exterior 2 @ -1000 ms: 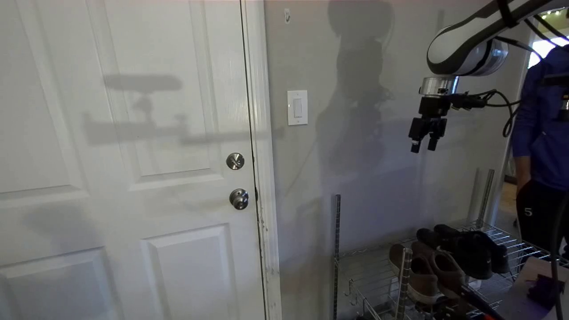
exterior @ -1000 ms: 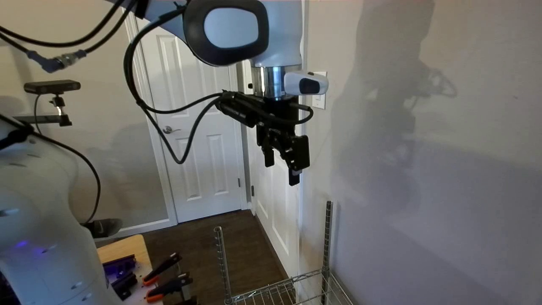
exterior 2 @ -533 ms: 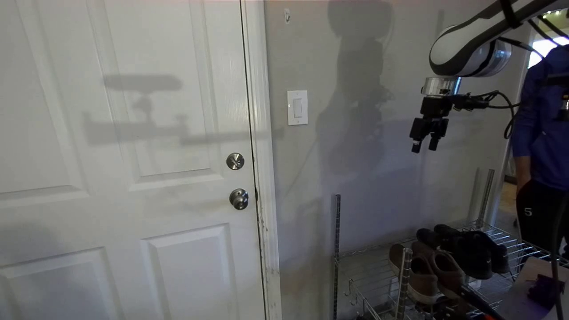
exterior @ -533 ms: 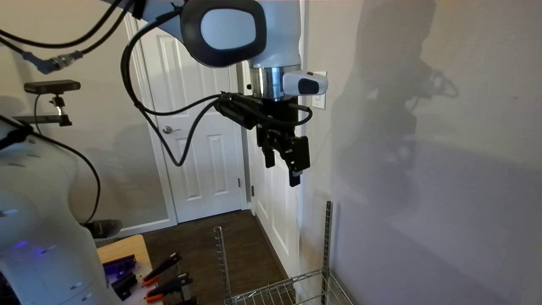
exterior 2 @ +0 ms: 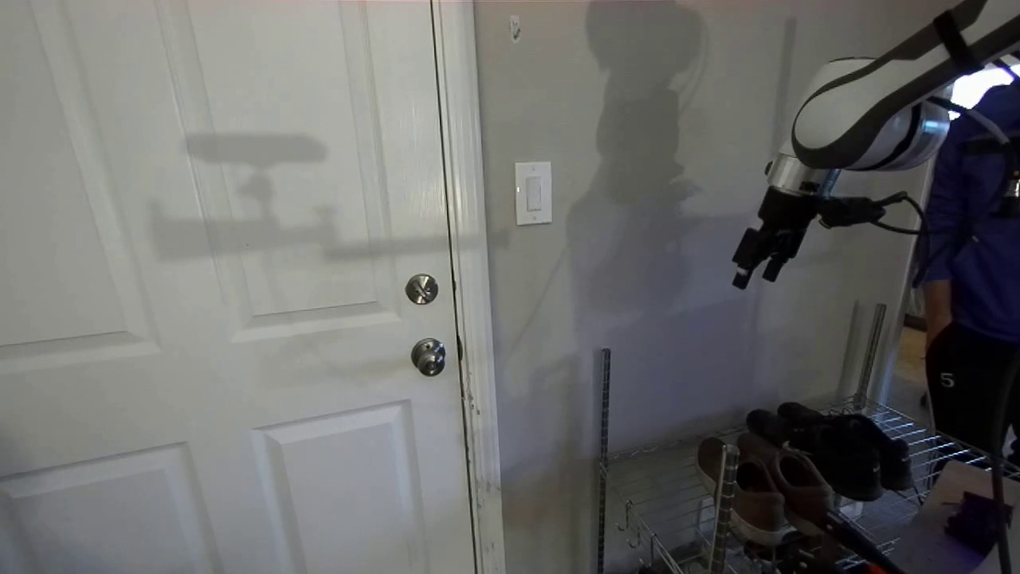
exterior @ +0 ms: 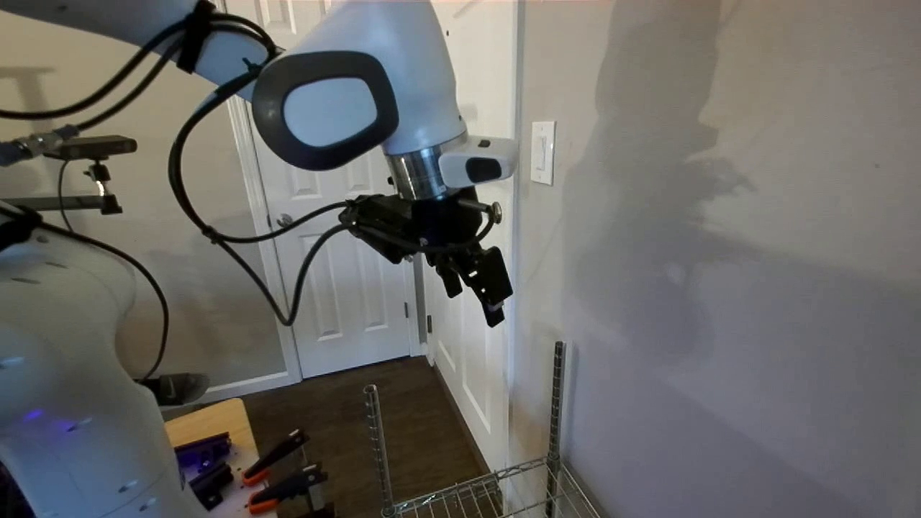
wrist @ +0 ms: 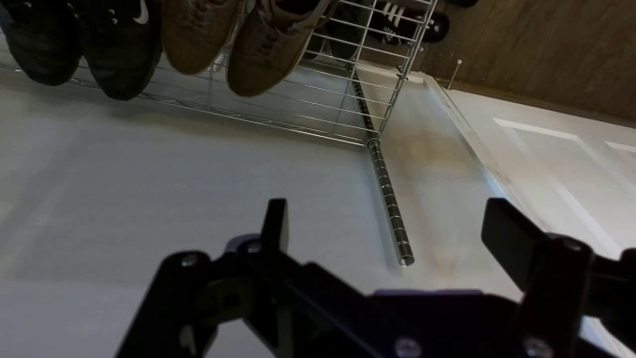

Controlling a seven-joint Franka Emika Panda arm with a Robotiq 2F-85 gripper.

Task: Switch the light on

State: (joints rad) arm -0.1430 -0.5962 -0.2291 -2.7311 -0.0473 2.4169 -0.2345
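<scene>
My wrist view looks past the pincer (wrist: 390, 223), its two fingers (wrist: 275, 226) standing wide apart, to a wire rack (wrist: 288, 128) bearing black sneakers (wrist: 119, 44) and brown shoes (wrist: 198, 35); only there do I see a black shoe with white stripes (wrist: 397, 22), partly behind the rack's wires; in an exterior view I get what the wrist view leaves out, a round metal door knob (exterior 2: 429, 357) with a deadbolt (exterior 2: 421, 288) above it and a person in a blue top (exterior 2: 984, 239); in an exterior view I have orange-and-black clamps (exterior: 291, 485) at the edge of a surface (exterior: 212, 417).

I find the light switch (exterior 2: 533, 194), a white plate with a rocker, on the wall (exterior 2: 550, 96) in an exterior view, higher in the picture than the pincer and to its left; in an exterior view the same switch (exterior: 542, 152) shows higher and to the right; the two are well apart.
</scene>
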